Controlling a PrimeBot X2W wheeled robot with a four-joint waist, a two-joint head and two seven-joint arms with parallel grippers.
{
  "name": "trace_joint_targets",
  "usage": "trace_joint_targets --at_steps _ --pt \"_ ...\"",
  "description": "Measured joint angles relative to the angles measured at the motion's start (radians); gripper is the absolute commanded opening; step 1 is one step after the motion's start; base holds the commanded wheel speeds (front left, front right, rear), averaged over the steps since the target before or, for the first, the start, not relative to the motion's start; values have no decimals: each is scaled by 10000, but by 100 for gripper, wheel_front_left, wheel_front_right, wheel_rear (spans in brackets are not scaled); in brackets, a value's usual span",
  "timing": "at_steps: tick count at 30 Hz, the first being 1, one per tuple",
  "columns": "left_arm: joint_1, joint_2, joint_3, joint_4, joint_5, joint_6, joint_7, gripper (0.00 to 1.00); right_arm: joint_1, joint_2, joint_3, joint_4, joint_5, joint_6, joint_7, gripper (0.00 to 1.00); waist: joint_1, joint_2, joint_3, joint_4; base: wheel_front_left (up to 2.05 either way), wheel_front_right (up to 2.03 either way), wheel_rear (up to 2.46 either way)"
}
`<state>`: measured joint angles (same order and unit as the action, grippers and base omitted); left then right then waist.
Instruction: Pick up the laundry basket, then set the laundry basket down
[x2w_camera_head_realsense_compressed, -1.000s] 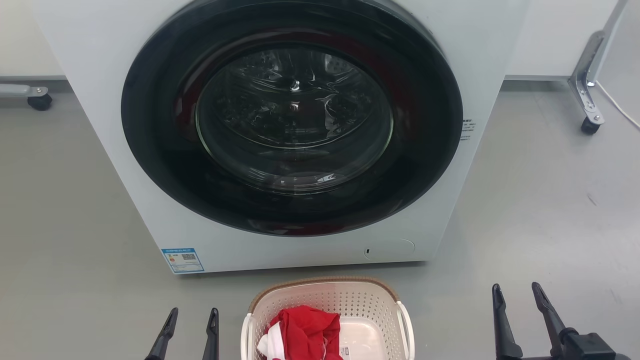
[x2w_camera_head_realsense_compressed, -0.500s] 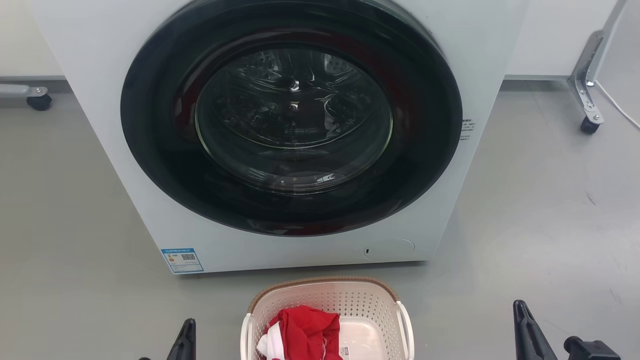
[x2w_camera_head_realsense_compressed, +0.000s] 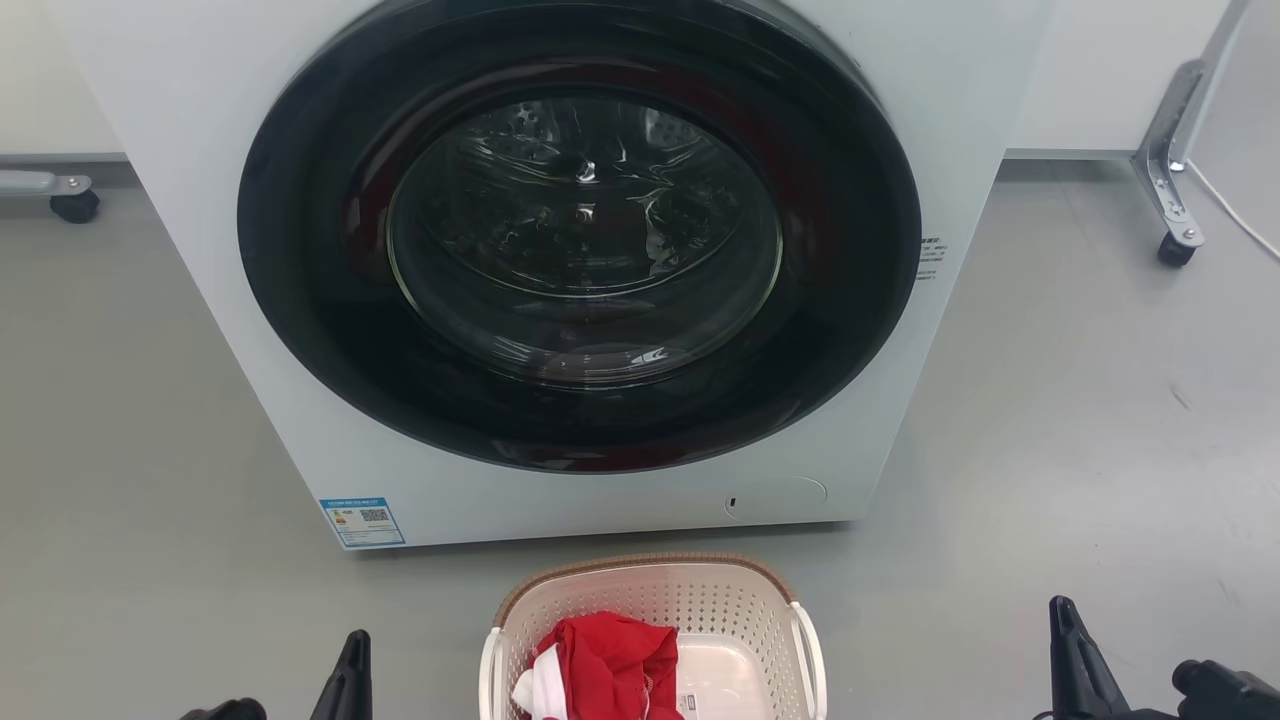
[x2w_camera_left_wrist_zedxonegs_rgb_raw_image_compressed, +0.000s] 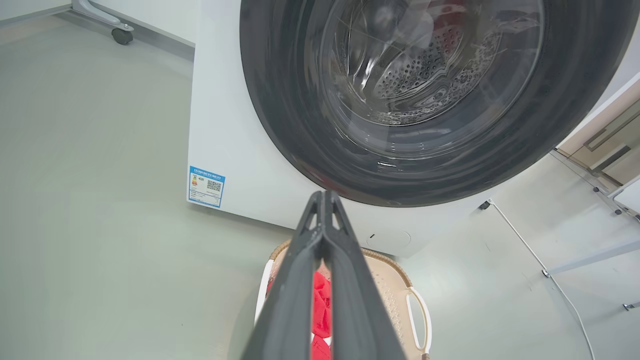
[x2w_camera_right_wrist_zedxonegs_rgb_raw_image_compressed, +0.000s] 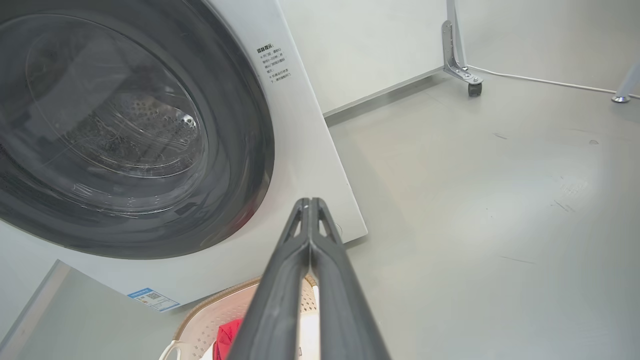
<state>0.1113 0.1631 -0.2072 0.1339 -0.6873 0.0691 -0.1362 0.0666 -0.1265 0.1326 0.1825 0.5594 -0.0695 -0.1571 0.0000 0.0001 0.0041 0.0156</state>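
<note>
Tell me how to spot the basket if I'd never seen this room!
Find the big white washing machine with the round dark door. On the grey floor right in front of it sits the laundry basket, cream-white with lots of little holes. Its brown woven-look rim, white loop handles and the red cloth inside give it away.

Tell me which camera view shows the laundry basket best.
Head view: the laundry basket sits centred, inside and both handles visible, though cropped below. Left wrist view: the left gripper covers its middle. Right wrist view: the right gripper hides much of it.
</note>
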Motion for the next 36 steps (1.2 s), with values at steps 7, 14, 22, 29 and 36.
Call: trace_joint_targets --at_steps 7,14,22,29,36 --pt "-82 -81 221 151 -706 -176 213 0 -177 98 -226 113 857 173 251 0 0 0 -2 -13 0 0 0" --pt "-307 -176 500 261 -1530 -357 481 0 -281 155 -481 215 1833 343 518 0 0 0 -5 -28 0 0 0" --pt "-488 -334 823 474 -2564 -529 742 0 -413 255 -767 320 2945 523 796 0 0 0 -7 -45 0 0 0" --pt "-703 -416 1118 581 -3375 -708 999 0 -589 316 -1020 460 3963 711 1053 0 0 0 -9 -61 0 0 0" --pt "-879 -535 1407 775 -4305 -882 1221 0 -764 416 -1277 543 4909 890 1315 0 0 0 -12 -75 0 0 0"
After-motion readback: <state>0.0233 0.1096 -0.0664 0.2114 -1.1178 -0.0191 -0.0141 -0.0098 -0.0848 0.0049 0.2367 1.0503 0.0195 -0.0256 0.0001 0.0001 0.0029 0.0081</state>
